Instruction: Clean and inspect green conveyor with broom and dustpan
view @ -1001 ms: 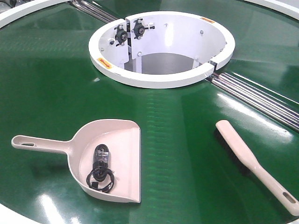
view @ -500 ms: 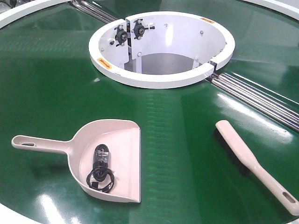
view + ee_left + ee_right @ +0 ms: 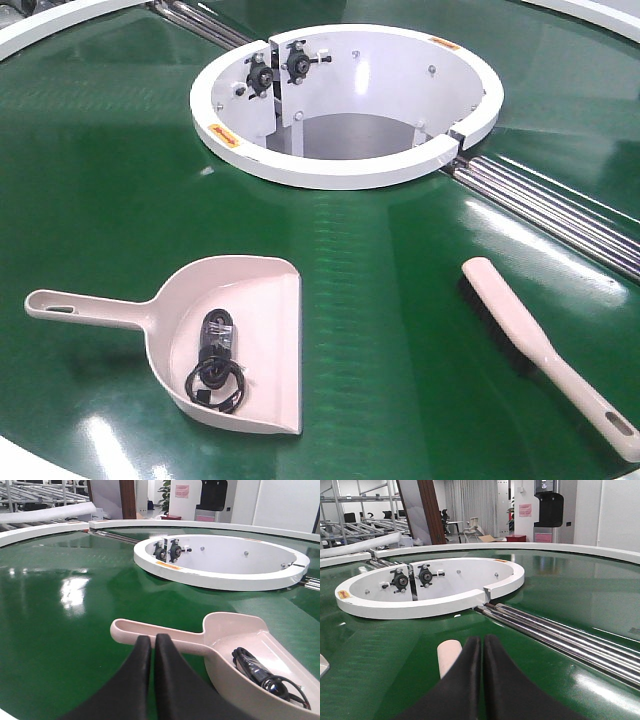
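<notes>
The green conveyor (image 3: 120, 180) fills the front view, with its white ring opening (image 3: 345, 100) at the back. The beige-pink dustpan (image 3: 265, 320) lies front left, handle pointing left, with a coiled black cable (image 3: 215, 365) inside it. The beige broom (image 3: 540, 345) lies front right, handle toward the near right. Neither gripper shows in the front view. In the left wrist view my left gripper (image 3: 153, 639) is shut and empty just short of the dustpan handle (image 3: 165, 635). In the right wrist view my right gripper (image 3: 481, 640) is shut and empty over the broom's tip (image 3: 449, 657).
Metal rollers (image 3: 560, 205) run from the ring toward the right edge, and more rollers (image 3: 200, 25) show at the back left. The conveyor's white outer rim (image 3: 45, 530) curves round the far side. Shelving and a doorway stand beyond the belt.
</notes>
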